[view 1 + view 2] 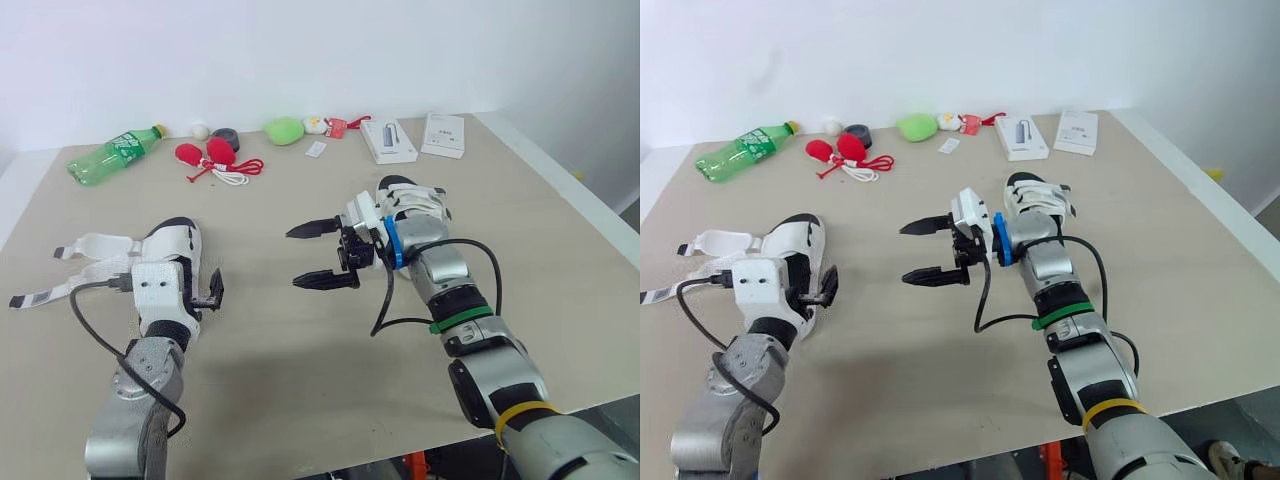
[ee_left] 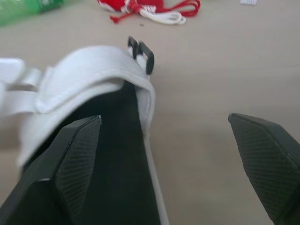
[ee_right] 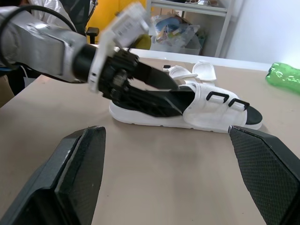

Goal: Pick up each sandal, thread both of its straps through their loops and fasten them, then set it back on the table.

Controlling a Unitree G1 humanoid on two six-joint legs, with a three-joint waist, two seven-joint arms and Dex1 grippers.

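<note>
Early stage: both sandals lie on the table, neither lifted.
Left gripper (image 2: 164,123) is spread open over the white sandal (image 1: 172,243) at frame left, its straps (image 1: 88,247) unthreaded. Right gripper (image 1: 295,258) is open and empty at centre. The second sandal (image 1: 412,200) sits under that forearm; whether its straps are fastened is unclear.

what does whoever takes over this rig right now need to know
Left gripper: open, one finger over the left sandal, one beside it, not shut on it.
Right gripper: open, holding nothing, above the table between the sandals.
Left sandal: on the table, straps loose, loops unthreaded.
Right sandal: on the table under the right forearm; strap state unclear.
Done: nothing visibly fastened.
Left: thread, fasten and set down both.
</note>
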